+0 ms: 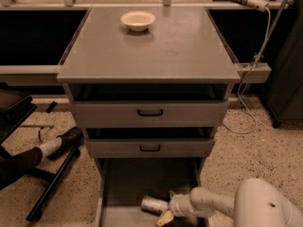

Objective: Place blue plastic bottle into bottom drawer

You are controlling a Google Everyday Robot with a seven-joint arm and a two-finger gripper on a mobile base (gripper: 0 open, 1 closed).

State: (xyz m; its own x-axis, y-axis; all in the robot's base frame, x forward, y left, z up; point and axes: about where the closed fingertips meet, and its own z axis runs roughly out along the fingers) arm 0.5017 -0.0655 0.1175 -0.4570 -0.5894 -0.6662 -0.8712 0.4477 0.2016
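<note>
The blue plastic bottle (152,204) lies on its side on the floor of the bottom drawer (135,181), which is pulled out below the two upper drawers. My gripper (167,207) is low inside that drawer, right at the bottle's right end, and reaches in from the right on the white arm (213,203). The gripper is open and does not hold the bottle.
A cream round bowl (138,20) stands on the cabinet top (156,51). Both upper drawers (150,112) are slightly open. A person's leg and shoe (57,144) and a chair base are on the floor at the left. A cable (246,79) hangs at the right.
</note>
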